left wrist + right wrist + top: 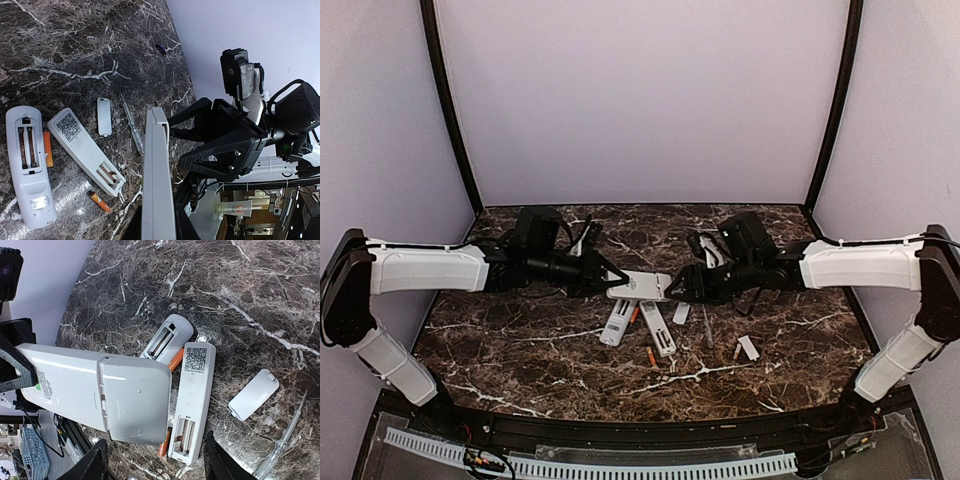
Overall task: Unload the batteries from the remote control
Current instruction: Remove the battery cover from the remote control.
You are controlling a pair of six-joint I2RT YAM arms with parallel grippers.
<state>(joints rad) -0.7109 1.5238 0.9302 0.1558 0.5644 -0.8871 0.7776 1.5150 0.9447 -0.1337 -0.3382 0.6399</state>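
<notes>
ok so the left gripper (612, 279) is pinched tight on one end of the held remote (95, 390), holding it up in the air near the centre of the top view; the right gripper (156, 463) is spread wide, one finger either side of the free end at the bottom of its wrist view; it's gripping nothing as far as I can see, and I can't tell if it's even touching; the back cover (135, 405) on that remote looks shut, so any cells inside are hidden.

The batteries (98, 201) I can see are the orange ones at the lower left of the left wrist view; one is loose on the marble, one is tucked against the second remote (29, 170), and what looks like one sits in the bay of the QR-code remote (82, 147); a cover plate (104, 116) and a screwdriver (131, 125) lie just beside them.

What worries me: the remote is held by one end only, so a shove on the cover from the right fingers could lever it out of the pinch; it'd land on the clutter below and send those round cells rolling across the table (520, 340); jaws that wide could also slip past the latch; or the cover pops off and the cells drop out.
</notes>
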